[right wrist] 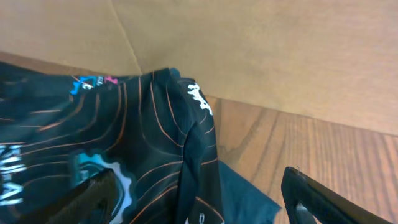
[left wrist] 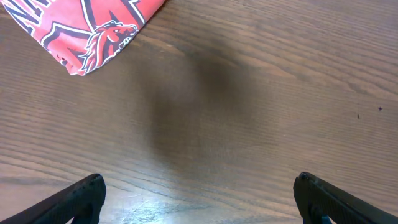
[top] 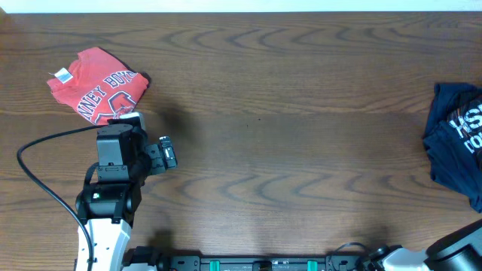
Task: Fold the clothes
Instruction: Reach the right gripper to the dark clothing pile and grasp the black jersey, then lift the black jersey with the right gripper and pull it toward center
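Observation:
A red T-shirt [top: 96, 83] with white lettering lies bunched at the far left of the table; its corner shows at the top left of the left wrist view [left wrist: 93, 31]. My left arm [top: 119, 158] stands just in front of it. The left gripper [left wrist: 199, 190] is open over bare wood, apart from the shirt. A black T-shirt [top: 456, 143] with thin orange contour lines and white lettering lies crumpled at the right edge. My right gripper [right wrist: 199, 196] hangs over it, open, with a raised fold of the shirt [right wrist: 155, 137] between its wide-set fingers [right wrist: 311, 199].
The brown wooden table [top: 301, 128] runs between the two shirts. A black cable [top: 38, 169] loops left of the left arm. A tan board [right wrist: 280, 56] rises behind the table's edge beyond the black shirt. The right arm's base [top: 459, 245] sits at the front right corner.

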{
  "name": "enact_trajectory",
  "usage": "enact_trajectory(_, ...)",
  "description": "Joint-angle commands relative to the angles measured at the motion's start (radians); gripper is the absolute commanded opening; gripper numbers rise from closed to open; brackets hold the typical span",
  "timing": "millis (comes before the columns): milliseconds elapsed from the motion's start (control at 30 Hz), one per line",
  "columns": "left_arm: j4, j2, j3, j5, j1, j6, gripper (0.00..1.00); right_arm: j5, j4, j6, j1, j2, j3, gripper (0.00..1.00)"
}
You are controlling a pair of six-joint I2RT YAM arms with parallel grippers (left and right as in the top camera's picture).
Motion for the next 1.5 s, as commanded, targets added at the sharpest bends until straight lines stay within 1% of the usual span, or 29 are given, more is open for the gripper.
enact_trajectory(0,-0.009,-0.003,0.024,0.003,0.005,-0.008,0.98,-0.011,0.042,-0.033,-0.008,0.057,0.039,0.82)
enact_trajectory(200,-0.009,-0.002,0.024,0.003,0.005,-0.008,0.98,-0.011,0.07,-0.032,-0.021,0.145,0.106,0.75)
enact_trajectory(267,-0.009,-0.003,0.024,0.003,0.005,-0.008,0.98,-0.012,0.083,-0.032,-0.029,0.172,0.129,0.7)
enact_trajectory(333,-0.009,-0.002,0.024,0.003,0.005,-0.008,0.98,-0.012,0.088,-0.032,-0.033,0.199,0.151,0.63)
enact_trajectory(400,-0.009,-0.003,0.024,0.003,0.005,-0.008,0.98,-0.012,0.088,-0.032,-0.032,0.225,0.166,0.57)
enact_trajectory(467,-0.009,-0.003,0.024,0.003,0.005,-0.008,0.98,-0.013,0.092,-0.032,-0.032,0.247,0.173,0.45)
enact_trajectory(500,-0.008,-0.003,0.024,0.003,0.005,-0.008,0.98,-0.015,0.095,-0.032,-0.032,0.255,0.173,0.34)
enact_trajectory(533,-0.008,-0.003,0.024,0.003,0.005,-0.008,0.98,-0.019,0.098,-0.032,-0.032,0.261,0.173,0.17)
enact_trajectory(567,-0.008,-0.003,0.024,0.003,0.005,-0.008,0.98,-0.03,0.099,-0.03,-0.032,0.264,0.173,0.02)
enact_trajectory(633,-0.008,-0.003,0.024,0.003,0.005,-0.008,0.98,-0.042,0.111,-0.012,-0.032,0.264,0.173,0.01)
enact_trajectory(733,-0.008,-0.003,0.024,0.003,0.005,-0.008,0.98,-0.142,0.144,-0.012,-0.032,0.254,0.174,0.01)
enact_trajectory(867,-0.009,-0.003,0.024,0.003,0.005,-0.008,0.98,-0.248,0.146,0.021,-0.019,0.194,0.174,0.01)
enact_trajectory(1000,-0.008,-0.002,0.024,0.003,0.005,-0.008,0.98,-0.351,0.147,0.021,0.033,0.109,0.189,0.01)
enact_trajectory(1100,-0.009,-0.002,0.024,0.003,0.005,-0.008,0.98,-0.487,0.146,0.021,0.108,0.035,0.212,0.01)
enact_trajectory(1267,-0.009,-0.002,0.024,0.003,0.005,-0.008,0.98,-0.752,0.145,0.021,0.318,-0.052,0.248,0.01)
enact_trajectory(1367,-0.009,-0.002,0.024,0.003,0.005,-0.008,0.98,-0.897,0.122,0.02,0.502,-0.073,0.249,0.01)
enact_trajectory(1467,-0.012,-0.001,0.023,0.003,0.005,-0.008,0.98,-0.974,0.025,0.02,0.671,-0.072,0.249,0.01)
